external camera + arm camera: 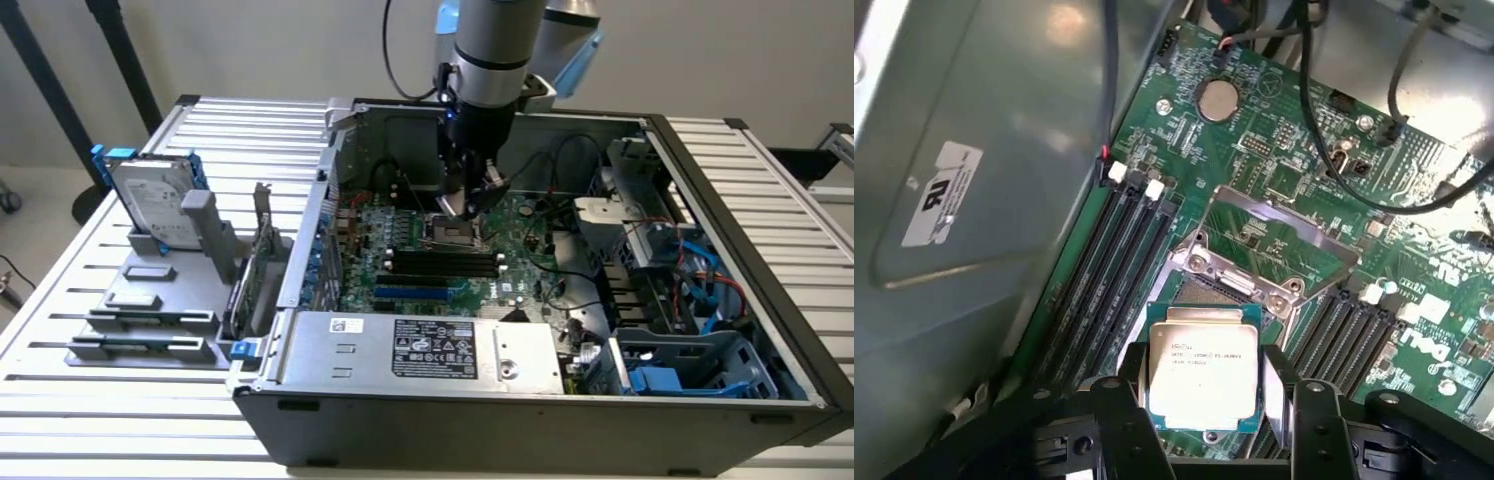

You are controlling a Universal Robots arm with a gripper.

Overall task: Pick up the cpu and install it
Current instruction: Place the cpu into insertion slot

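The cpu [1204, 365], a flat square chip with a shiny silver top and printed lettering, sits between my two black fingers [1132, 392], which press against its opposite edges. My gripper [1204, 385] is shut on it. It hangs tilted just above the open socket [1216, 290] on the green motherboard [1294, 170], and the socket's metal load plate [1279, 235] is flipped up. In the exterior view my gripper [461, 205] reaches down inside the computer case [534, 410], close over the socket [451, 233].
Black memory slots [1116, 265] run beside the socket, and black cables [1374, 150] hang across the board. A silver power supply [414, 345] fills the case's near side. On the exterior view's left, a stand holds a hard drive [150, 195] in a blue frame and grey blocks [147, 320].
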